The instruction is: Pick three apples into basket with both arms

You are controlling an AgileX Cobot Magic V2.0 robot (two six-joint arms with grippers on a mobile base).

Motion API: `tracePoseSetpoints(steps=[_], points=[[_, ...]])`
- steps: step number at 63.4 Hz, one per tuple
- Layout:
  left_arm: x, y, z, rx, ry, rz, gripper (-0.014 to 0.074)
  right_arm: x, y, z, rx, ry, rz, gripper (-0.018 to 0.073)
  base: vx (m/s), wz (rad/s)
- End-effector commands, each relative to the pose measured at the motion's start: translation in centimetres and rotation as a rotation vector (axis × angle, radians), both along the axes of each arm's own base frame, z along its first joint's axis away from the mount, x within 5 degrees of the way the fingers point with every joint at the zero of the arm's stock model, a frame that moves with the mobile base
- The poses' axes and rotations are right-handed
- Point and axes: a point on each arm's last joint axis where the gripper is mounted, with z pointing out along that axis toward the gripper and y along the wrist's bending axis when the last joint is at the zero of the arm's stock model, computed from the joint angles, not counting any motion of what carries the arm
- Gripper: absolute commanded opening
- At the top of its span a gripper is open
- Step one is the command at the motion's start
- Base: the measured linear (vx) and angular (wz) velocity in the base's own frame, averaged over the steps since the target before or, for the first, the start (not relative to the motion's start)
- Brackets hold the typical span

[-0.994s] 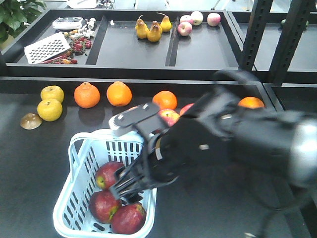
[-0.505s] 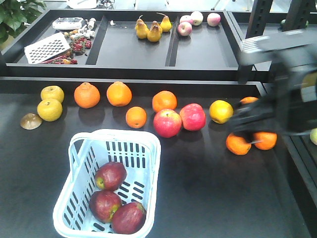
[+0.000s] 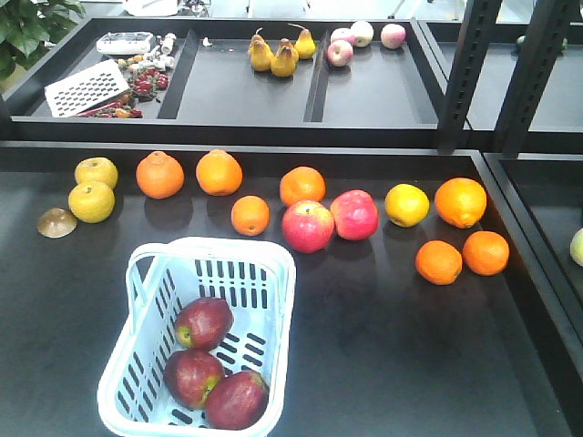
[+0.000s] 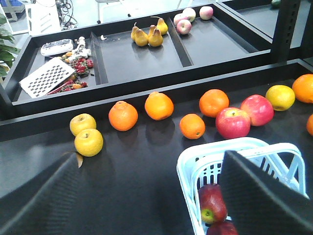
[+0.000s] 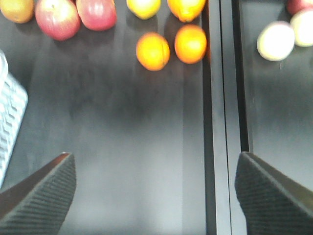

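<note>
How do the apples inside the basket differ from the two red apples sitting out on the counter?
The three apples in the basket are dark maroon with a yellow-green patch; the two counter apples are brighter pinkish red. The basket apples look about as large as the counter apples. The basket apples huddle together inside the pale blue basket; the counter apples sit side by side on the black counter among oranges. All five are whole and unheld.

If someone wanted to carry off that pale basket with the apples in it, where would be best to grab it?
Probably the hoop handle, taken from above: it is folded down along the basket's left rim, and the three apples fill the inside.
</note>
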Motion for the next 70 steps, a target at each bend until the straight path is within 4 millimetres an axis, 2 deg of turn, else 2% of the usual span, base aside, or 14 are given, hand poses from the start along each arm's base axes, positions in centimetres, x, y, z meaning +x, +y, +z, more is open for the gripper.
tracePoseSetpoints(steps=[1,15,26,30,37,44,47,70], points=[[0.0,-0.1,1.3,-0.024,-0.083,-0.012,0.0558,-0.8,-0.3,-0.4,0.01,-0.064,-0.006,0.0613,0.0,0.0],[0.0,-0.1,1.3,-0.024,-0.083,-0.012,0.0558,-2.2,-0.6,-1.9,0.044,-0.129,-0.027,0.0542,0.0,0.0],[0.0,-0.1,1.3,-0.024,-0.083,-0.012,0.0521,-2.4,-0.8,-1.9,0.03,-0.139,-0.03,0.0396,0.0,0.0],[0.0,-0.1,1.3,-0.031,-0.081,-0.009,0.0461,-2.3,-0.8,-1.9,0.031,-0.147,-0.028,0.0319,0.0,0.0],[0.0,-0.1,1.3,-0.038,-0.08,-0.007,0.0305,-2.2,-0.8,-1.8,0.029,-0.166,-0.025,0.0148,0.0,0.0],[0.0,0.0,1.3,-0.036,-0.073,-0.005,0.0085,-2.1,-0.8,-1.7,0.025,-0.177,-0.025,-0.0013,0.0,0.0],[0.0,0.0,1.2,-0.036,-0.072,-0.005,-0.0008,-2.1,-0.8,-1.6,0.026,-0.185,-0.023,-0.0013,0.0,0.0],[0.0,0.0,1.3,-0.036,-0.073,-0.006,-0.0008,-2.1,-0.8,-1.6,0.023,-0.187,-0.016,-0.0008,0.0,0.0]])
